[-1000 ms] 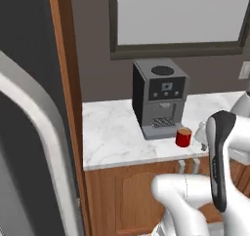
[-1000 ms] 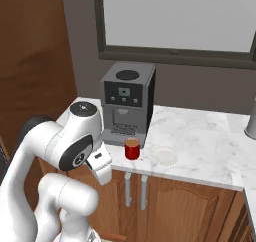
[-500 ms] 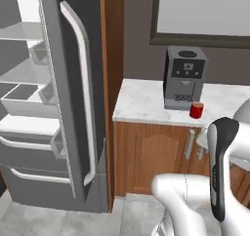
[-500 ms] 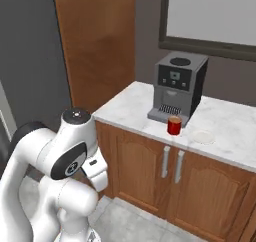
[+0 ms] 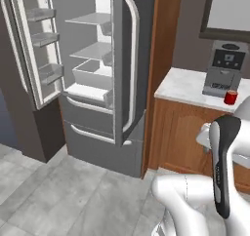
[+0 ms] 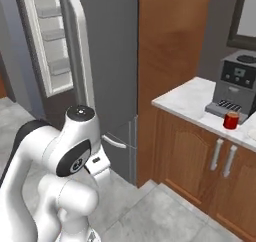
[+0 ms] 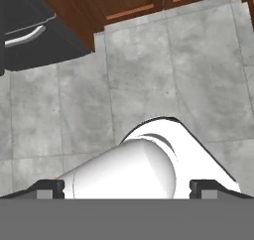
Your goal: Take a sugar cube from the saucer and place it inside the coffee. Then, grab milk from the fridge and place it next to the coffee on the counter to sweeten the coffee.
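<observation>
Gripper [image 7: 127, 187] spread wide, nothing held, aimed at floor; fridge [image 5: 97, 74] seen open at 10 o'clock; coffee [image 5: 230, 97] set on counter [image 5: 185, 86] at 2 o'clock; milk judged not yet fetched.

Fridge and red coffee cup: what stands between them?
In the left base view, a tall brown wooden panel and a bare stretch of marble counter separate the fridge from the coffee.

The fridge [image 5: 97, 84] stands left of the worktop [image 5: 188, 86], its door [image 5: 34, 45] swung open to the left. On the worktop, the coffee [image 5: 230, 97] sits just before the coffee machine [image 5: 223, 68], possibly touching its tray. Cabinets [image 6: 200, 166] lie beneath the worktop.
</observation>
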You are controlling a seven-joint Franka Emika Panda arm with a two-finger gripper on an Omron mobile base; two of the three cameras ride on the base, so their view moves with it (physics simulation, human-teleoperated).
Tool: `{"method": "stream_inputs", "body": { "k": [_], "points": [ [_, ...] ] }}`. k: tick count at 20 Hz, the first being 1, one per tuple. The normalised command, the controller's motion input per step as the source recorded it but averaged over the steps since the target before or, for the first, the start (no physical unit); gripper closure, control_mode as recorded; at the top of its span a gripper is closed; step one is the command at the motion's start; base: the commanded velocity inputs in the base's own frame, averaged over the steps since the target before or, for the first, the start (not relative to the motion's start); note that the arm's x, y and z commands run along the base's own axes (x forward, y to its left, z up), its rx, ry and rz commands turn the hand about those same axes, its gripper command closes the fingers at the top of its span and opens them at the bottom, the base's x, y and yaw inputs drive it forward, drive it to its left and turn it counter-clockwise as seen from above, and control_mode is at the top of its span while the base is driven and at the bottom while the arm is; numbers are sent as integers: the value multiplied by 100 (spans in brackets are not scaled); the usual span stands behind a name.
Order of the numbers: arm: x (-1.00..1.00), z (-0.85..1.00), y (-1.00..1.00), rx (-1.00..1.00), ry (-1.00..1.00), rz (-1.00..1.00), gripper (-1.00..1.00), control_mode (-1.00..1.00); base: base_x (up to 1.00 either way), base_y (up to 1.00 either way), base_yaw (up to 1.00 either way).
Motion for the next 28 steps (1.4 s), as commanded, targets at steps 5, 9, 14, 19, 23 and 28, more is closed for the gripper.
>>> {"method": "stream_inputs", "body": {
  "k": [5,9,14,19,23,28],
  "points": [
    [0,0,0,0,0,0,-100,100,-11,94,15],
    [0,0,0,0,0,0,-100,100,3,100,-1],
    [0,0,0,0,0,0,-100,100,1,98,-12],
    [0,0,0,0,0,0,-100,100,25,93,-34],
    [0,0,0,0,0,0,-100,100,68,85,-50],
    [0,0,0,0,0,0,-100,100,80,77,-45]
  ]
}}
